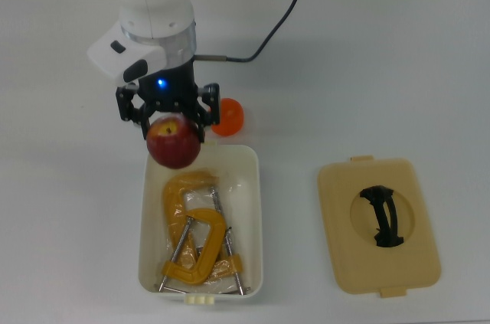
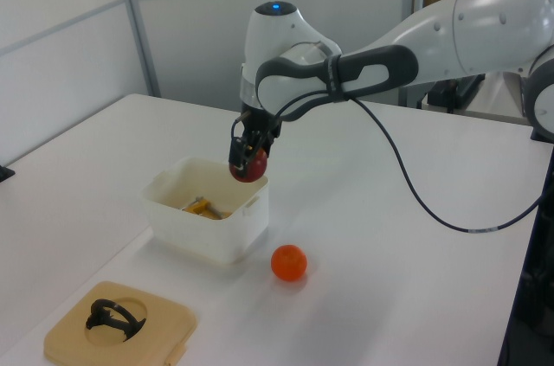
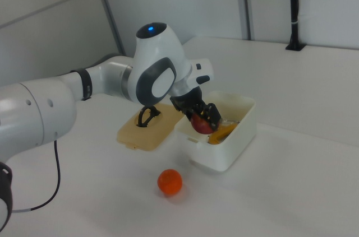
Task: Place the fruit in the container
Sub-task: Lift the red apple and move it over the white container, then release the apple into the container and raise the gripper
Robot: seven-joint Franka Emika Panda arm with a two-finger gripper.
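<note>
While the gripper (image 1: pixel 173 126) hangs in the air above the tub's (image 1: pixel 256 209) short end nearest the arm, its jaws are closed on the apple (image 1: pixel 174 142). The apple is red with some yellow, and in the top view it covers the tub's upper left corner. In the left view the apple (image 2: pixel 248 166) is clearly higher than the rim of the tub (image 2: pixel 221 229), not touching it.

On the table (image 1: pixel 383 71) lies the orange (image 1: pixel 228 116), just outside the same short end of the tub. In the left view the orange (image 2: pixel 289 263) is a little apart from the tub wall, and in the right view the orange (image 3: pixel 169 181) sits in front of the tub (image 3: pixel 233 144).

Inside the tub are yellow clamps (image 1: pixel 191 224) with metal screws. A tan lid (image 1: pixel 379 224) with a black handle lies flat at the top view's right of the tub, well apart from it.
</note>
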